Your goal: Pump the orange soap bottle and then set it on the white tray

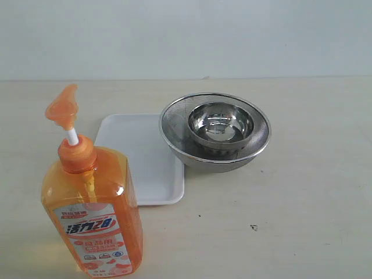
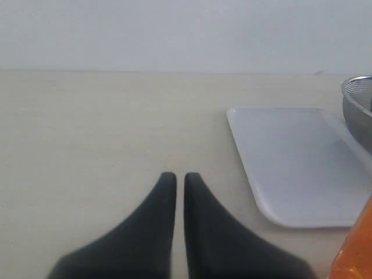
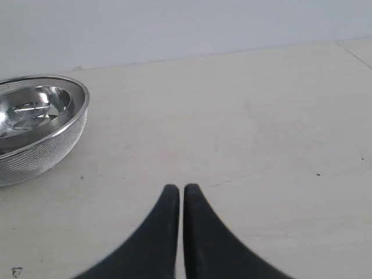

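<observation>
The orange soap bottle (image 1: 93, 209) stands upright at the front left of the table, its pump head (image 1: 62, 106) raised on a white stem. Behind it lies the white tray (image 1: 148, 157), with nothing on it. The left wrist view shows the tray (image 2: 296, 160) and an orange sliver of the bottle (image 2: 354, 250) at the picture's edge. My left gripper (image 2: 180, 177) is shut, empty, over bare table beside the tray. My right gripper (image 3: 179, 189) is shut and empty over bare table. Neither gripper shows in the exterior view.
A steel mesh bowl (image 1: 216, 152) with a smaller steel bowl (image 1: 221, 125) nested inside stands right of the tray, touching its corner. The right wrist view shows the mesh bowl (image 3: 35, 145) off to one side. A small dark speck (image 1: 254, 227) marks the table.
</observation>
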You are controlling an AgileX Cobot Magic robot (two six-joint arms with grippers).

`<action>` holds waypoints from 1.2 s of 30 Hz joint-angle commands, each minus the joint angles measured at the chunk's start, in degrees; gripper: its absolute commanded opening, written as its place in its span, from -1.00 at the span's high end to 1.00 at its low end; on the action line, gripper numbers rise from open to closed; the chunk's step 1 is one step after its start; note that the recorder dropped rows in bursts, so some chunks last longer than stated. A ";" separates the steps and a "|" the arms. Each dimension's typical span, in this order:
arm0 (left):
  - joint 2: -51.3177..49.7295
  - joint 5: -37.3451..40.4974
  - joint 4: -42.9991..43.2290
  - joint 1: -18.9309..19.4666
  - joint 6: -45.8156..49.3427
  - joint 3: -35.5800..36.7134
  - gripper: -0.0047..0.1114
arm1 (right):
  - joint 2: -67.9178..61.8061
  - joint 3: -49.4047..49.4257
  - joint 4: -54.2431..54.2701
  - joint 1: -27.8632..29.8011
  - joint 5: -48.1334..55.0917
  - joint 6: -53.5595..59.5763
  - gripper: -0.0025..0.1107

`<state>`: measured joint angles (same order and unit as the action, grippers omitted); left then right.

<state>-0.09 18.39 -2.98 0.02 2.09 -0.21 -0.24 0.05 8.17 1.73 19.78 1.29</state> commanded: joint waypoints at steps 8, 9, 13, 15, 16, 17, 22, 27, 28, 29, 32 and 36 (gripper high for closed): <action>0.09 -0.83 -0.79 0.31 0.19 0.21 0.84 | 0.24 -0.05 -0.01 -0.24 -5.49 0.06 0.96; 0.09 -0.83 -0.79 0.31 0.19 0.21 0.84 | 0.24 -0.05 -0.01 -0.24 -6.95 0.06 0.96; 0.09 -0.83 -0.79 0.31 0.19 0.21 0.84 | 0.24 -0.05 -0.01 -0.24 -17.27 0.06 0.96; 0.09 -0.83 -0.79 0.31 0.19 0.21 0.84 | 0.24 -0.05 -0.01 -0.24 -26.49 0.26 0.96; 0.09 -0.83 -0.79 0.31 0.19 0.21 0.84 | 0.24 -0.05 -0.01 -0.24 -29.36 0.26 0.96; 0.09 -0.83 -0.79 0.31 0.19 0.21 0.84 | 0.24 -0.34 -0.01 -0.24 -30.12 0.26 0.96; 0.09 -0.83 -0.79 0.31 0.19 0.21 0.84 | -1.50 -12.97 -0.01 -0.24 -18.12 6.49 0.96; 0.09 -0.83 -0.79 0.31 0.19 0.21 0.84 | -12.99 -27.75 -1.17 -0.24 -1.41 8.88 0.96; 0.09 -0.83 -0.79 0.31 0.19 0.21 0.84 | -15.79 -30.45 -1.17 -0.24 0.88 8.88 0.96; 0.09 -0.83 -0.79 0.31 0.19 0.21 0.84 | -18.41 -32.73 -1.05 -0.24 2.12 8.62 0.96; 0.09 -0.83 -0.79 0.31 0.19 0.21 0.84 | -23.73 -36.89 -0.84 -0.24 1.76 7.73 0.96; 0.09 -0.83 -0.79 0.31 0.19 0.21 0.84 | -26.93 -38.14 0.07 -0.24 -3.97 7.59 0.96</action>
<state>-0.09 18.39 -2.98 0.02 2.09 -0.21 -25.59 -37.07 7.73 1.73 19.09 8.93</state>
